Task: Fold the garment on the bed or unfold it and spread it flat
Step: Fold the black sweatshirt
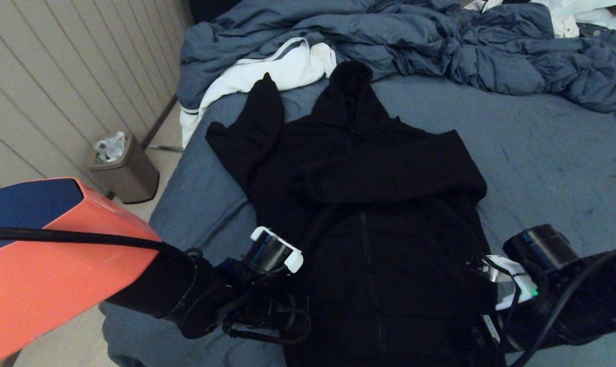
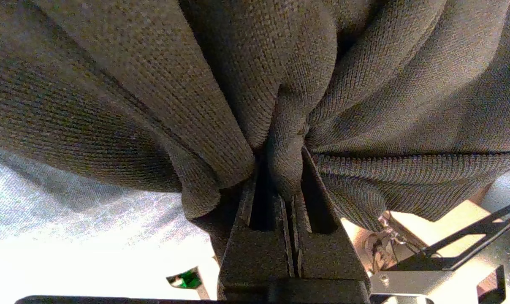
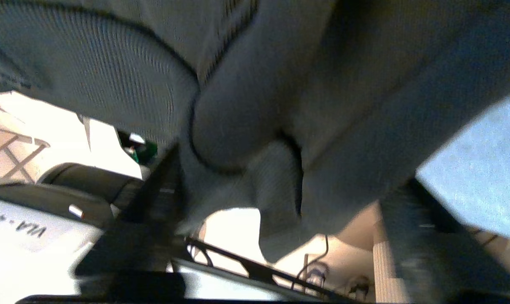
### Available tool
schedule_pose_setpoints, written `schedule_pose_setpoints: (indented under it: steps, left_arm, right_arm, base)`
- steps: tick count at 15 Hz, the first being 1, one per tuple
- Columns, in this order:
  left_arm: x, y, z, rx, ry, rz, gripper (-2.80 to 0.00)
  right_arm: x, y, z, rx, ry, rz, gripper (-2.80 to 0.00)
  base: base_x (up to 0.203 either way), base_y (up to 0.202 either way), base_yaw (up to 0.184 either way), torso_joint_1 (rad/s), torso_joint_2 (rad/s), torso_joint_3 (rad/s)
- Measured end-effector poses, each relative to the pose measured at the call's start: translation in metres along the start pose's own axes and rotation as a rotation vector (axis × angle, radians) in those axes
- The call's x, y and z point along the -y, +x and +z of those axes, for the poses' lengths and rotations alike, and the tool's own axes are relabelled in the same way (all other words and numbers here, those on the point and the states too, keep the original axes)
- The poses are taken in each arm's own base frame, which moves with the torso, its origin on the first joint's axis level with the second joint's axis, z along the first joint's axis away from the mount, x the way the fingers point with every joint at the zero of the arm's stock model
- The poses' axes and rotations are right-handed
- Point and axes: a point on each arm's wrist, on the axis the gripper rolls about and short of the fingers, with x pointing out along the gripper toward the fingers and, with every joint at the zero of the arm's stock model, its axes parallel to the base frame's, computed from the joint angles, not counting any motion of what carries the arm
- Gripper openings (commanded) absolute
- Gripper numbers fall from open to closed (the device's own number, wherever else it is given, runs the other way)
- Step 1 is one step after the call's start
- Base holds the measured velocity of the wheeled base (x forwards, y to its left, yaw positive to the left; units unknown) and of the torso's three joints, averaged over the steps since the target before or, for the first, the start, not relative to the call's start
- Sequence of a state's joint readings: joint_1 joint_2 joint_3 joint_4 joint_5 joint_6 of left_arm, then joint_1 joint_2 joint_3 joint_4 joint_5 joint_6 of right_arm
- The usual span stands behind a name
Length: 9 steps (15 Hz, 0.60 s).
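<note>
The hoodie (image 1: 369, 204) lies flat on the bed (image 1: 542, 153), hood pointing away. The left gripper (image 2: 286, 185) pinches its near hem; the right gripper (image 3: 280, 202) gapes around the hem alongside.

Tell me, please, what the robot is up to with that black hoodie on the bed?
The robot is working on the black hoodie lying front-up on the bed, with one sleeve folded across its chest. The left gripper is shut on a fold of fabric at the bottom hem, on the robot's left. The right gripper is at the hem on the other side, its fingers spread wide around bunched fabric, not closed. A white cloth and a rumpled duvet lie beyond the hood.
</note>
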<state>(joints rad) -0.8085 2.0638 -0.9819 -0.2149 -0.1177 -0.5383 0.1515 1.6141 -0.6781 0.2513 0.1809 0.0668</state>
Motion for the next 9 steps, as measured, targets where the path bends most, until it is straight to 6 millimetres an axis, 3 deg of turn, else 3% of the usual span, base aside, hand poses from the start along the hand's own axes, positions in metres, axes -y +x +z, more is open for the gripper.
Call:
schedule_pose_setpoints:
  steps: [2, 3, 9]
  left_arm:
    - [0.0000, 0.0000, 0.0000, 0.000, 0.000, 0.000, -2.80]
    - [0.0000, 0.0000, 0.0000, 0.000, 0.000, 0.000, -2.80]
    - [0.0011, -0.0014, -0.0043, -0.008, 0.005, 0.000, -2.80]
  right_arm:
    - [0.0002, 0.0031, 0.0013, 0.018, -0.008, 0.002, -2.80]
    - [0.0001, 0.0040, 0.0005, 0.016, -0.012, 0.002, 0.00]
    - [0.0017, 0.0053, -0.0077, -0.004, -0.008, 0.000, 0.00]
  base:
    - [0.000, 0.000, 0.000, 0.000, 0.00, 0.000]
    - [0.000, 0.000, 0.000, 0.000, 0.00, 0.000]
    - [0.000, 0.000, 0.000, 0.000, 0.00, 0.000]
